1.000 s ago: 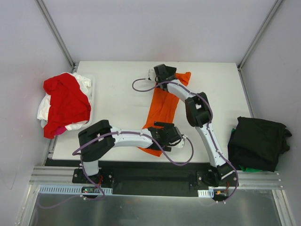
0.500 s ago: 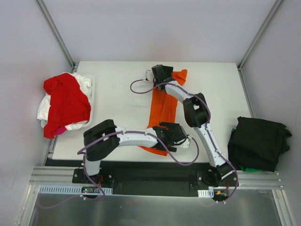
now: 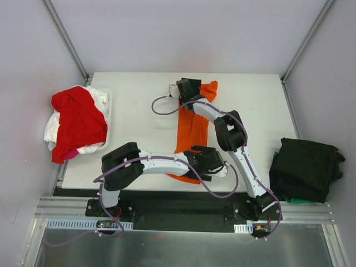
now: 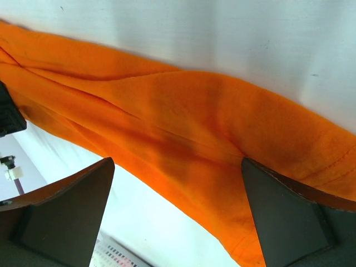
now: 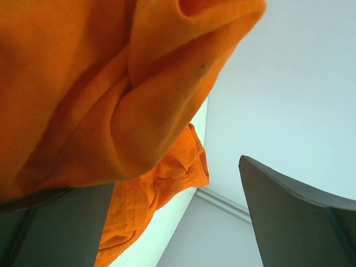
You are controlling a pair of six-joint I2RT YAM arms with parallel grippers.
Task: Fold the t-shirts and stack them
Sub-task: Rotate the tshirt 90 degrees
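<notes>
Top external view, far to near: finds the orange t-shirt (image 3: 192,128) drawn out as a narrow, rumpled strip down the middle of the table (image 3: 139,111). Puts the right gripper (image 3: 189,89) at the strip's far end and the left gripper (image 3: 210,162) at its near end, probably so as to stretch the cloth lengthwise before flattening it for a fold.

From the left wrist: jaws spread wide over the near hem, nothing pinched. From the right wrist: jaws likewise spread wide, with bunched orange cloth draped over one finger (image 5: 55,233) but not clamped.

Off to the left, in a white bin (image 3: 109,103): red t-shirt (image 3: 78,119) heaped over a white t-shirt (image 3: 53,130). To the right, past the table's right edge: black t-shirts (image 3: 306,167) in a pile, seemingly folded.

Leaves bare tabletop on both sides of the strip, enough to spread the shirt sideways. Worth minding: near end close to the table's near edge, and little room beyond the right gripper toward the far edge.
</notes>
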